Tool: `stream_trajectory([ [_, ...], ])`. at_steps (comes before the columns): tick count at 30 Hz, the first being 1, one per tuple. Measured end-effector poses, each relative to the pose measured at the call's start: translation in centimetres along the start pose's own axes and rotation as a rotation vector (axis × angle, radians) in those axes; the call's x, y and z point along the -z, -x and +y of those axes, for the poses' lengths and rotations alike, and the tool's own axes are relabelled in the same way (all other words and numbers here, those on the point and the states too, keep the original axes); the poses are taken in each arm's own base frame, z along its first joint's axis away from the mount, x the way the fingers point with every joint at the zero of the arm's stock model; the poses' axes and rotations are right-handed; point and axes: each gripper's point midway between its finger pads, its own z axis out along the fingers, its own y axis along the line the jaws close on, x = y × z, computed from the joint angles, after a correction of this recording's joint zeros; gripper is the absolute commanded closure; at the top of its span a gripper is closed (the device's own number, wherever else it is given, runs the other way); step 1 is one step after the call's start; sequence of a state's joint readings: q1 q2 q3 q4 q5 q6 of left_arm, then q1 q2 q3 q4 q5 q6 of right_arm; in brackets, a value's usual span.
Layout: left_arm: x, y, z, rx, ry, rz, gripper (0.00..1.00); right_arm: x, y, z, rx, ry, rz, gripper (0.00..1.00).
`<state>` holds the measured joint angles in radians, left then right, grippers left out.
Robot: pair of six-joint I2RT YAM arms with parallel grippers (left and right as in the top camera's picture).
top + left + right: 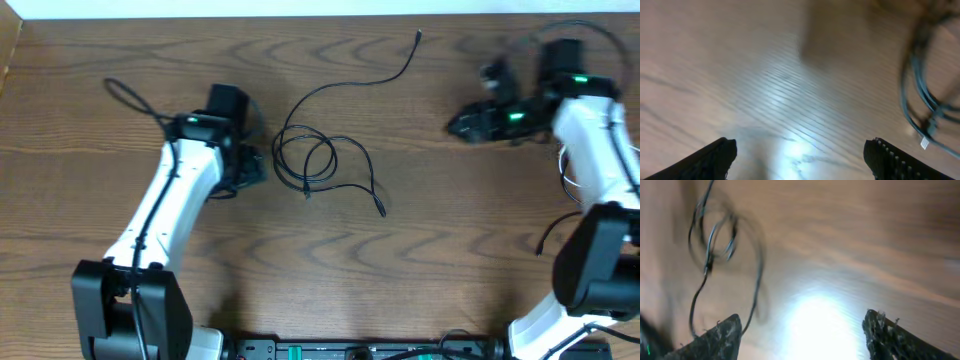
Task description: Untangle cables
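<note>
the cables (320,160), thin black cords looped into one loose coil, lie on the wooden table (420,280) between the two arms. one tail runs up and right from the coil to a small plug, and another trails down and right to a second plug. the left gripper (250,168) sits just left of the coil and the right gripper (462,126) well to its right, neither touching it. the black loop (128,95) far left of the coil is the left arm's own cable. only the overhead view shows the whole coil. each wrist view catches a blurred part of it off to one side, and shows its own fingers spread wide over bare wood, grasping nothing.
</note>
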<state>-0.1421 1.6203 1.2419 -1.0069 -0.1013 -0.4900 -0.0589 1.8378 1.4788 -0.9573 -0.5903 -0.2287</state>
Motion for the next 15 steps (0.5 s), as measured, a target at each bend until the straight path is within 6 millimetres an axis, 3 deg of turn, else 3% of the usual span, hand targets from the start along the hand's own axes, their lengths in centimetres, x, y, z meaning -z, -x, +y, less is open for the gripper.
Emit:
stream_trajectory([
  [4, -0.4, 1.0, 2.9, 0.125, 0.025, 0.017, 0.06, -3.2, -2.6, 6.1, 0.139, 0.049, 0.154, 0.16],
  [8, -0.6, 1.3, 4.8, 0.186, 0.042, 0.033, 0.06, -5.3, -4.6, 9.8, 0.270, 0.020, 0.253, 0.16],
  [15, -0.7, 1.4, 5.1, 0.198, 0.043, 0.035, 0.06, -7.8, -7.5, 12.7, 0.440, -0.073, 0.358, 0.14],
])
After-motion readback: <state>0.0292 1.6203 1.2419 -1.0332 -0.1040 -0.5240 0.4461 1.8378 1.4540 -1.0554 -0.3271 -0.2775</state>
